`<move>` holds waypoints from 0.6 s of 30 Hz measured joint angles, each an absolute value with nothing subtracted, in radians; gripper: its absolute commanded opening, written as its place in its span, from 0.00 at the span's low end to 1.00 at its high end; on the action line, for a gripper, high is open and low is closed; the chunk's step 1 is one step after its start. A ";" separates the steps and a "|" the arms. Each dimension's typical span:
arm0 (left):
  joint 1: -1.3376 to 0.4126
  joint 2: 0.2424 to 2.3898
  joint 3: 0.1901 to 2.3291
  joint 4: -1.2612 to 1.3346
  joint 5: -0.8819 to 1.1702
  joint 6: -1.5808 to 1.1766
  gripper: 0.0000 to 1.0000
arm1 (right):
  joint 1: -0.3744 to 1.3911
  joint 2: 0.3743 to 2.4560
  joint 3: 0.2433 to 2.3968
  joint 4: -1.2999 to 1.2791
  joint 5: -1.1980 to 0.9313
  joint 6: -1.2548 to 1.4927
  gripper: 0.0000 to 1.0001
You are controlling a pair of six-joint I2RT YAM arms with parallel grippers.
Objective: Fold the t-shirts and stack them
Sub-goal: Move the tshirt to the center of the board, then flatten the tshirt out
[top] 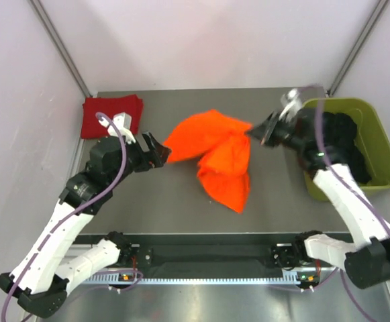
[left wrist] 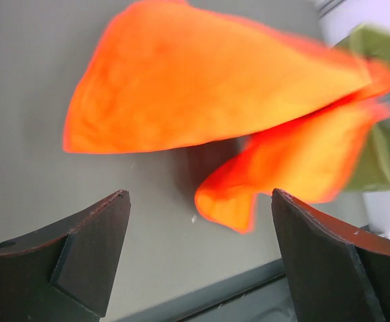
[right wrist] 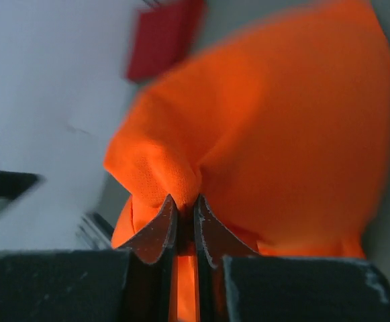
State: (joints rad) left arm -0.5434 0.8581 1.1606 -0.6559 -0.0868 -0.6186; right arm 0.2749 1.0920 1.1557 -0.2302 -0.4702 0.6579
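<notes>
The bright orange t-shirt [top: 218, 151] lies bunched in the middle of the table, its right corner lifted. My right gripper [top: 256, 133] is shut on that corner; the right wrist view shows fabric [right wrist: 262, 134] pinched between the jaws. My left gripper [top: 160, 154] is open and empty at the shirt's left edge, just short of it; in the left wrist view the shirt [left wrist: 201, 87] hangs ahead of the spread fingers [left wrist: 94, 248]. The dark red t-shirt [top: 111, 115] lies folded at the back left corner and also shows in the right wrist view [right wrist: 164, 37].
An olive-green tub [top: 376, 144] with dark cloth inside stands at the right edge, beside my right arm. White walls close the table at the back and sides. A black rail [top: 208, 255] runs along the near edge.
</notes>
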 measured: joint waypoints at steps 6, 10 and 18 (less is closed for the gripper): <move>-0.543 0.857 0.923 -0.643 -0.054 -0.680 0.89 | 0.301 1.309 0.796 -0.411 -0.278 0.596 0.45; -0.543 0.915 0.796 -0.625 -0.032 -0.720 0.88 | 0.356 1.278 0.830 -0.512 -0.134 0.548 0.49; -0.427 1.058 0.678 -0.463 -0.008 -0.783 0.87 | 0.574 1.165 0.882 -0.540 0.058 0.540 0.52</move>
